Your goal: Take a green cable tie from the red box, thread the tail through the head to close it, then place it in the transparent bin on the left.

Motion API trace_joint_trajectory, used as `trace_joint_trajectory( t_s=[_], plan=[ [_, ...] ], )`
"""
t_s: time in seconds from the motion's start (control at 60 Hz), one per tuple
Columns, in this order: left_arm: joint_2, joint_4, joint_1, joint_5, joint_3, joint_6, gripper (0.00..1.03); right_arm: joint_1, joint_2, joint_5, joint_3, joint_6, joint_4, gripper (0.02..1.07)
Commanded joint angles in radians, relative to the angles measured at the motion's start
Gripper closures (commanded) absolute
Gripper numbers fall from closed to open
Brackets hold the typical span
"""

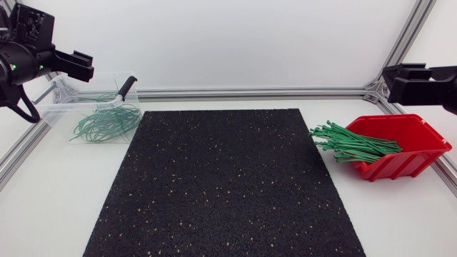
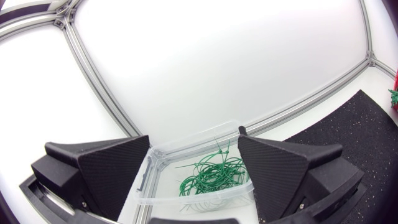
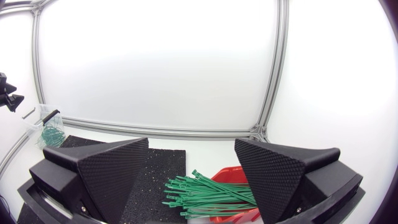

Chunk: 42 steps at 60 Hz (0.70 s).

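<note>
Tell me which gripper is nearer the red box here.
Right. The right gripper hangs open just in front of the red box, which lies ahead of and below it. The left gripper hangs open by the transparent bin, across the black mat.

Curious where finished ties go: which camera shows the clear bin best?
Head view: nearly the whole transparent bin shows, looped ties inside. The left wrist view hides part behind its gripper; the right wrist view shows it tiny.

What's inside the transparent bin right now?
A tangle of looped green cable ties lies in the transparent bin; a black-handled item leans at its rim. Overlapping loops hide their count.
</note>
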Motion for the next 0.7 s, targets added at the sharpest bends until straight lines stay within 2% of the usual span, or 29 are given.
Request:
trace_joint_trajectory(
  t_s=[0.0, 0.233, 0.683],
  plan=[
    [-0.056, 0.007, -0.015, 0.004, -0.068, -0.003, 0.04, -0.018, -0.046, 0.008, -0.048, -0.029, 0.018, 0.06],
    [-0.207, 0.012, -0.015, 0.062, -0.204, -0.033, 0.04, -0.067, -0.161, -0.004, -0.15, -0.077, 0.072, 0.06],
    [-0.481, 0.044, -0.046, 0.07, -0.448, -0.142, 0.04, -0.104, -0.368, -0.017, -0.361, -0.097, 0.169, 0.06]
  ],
)
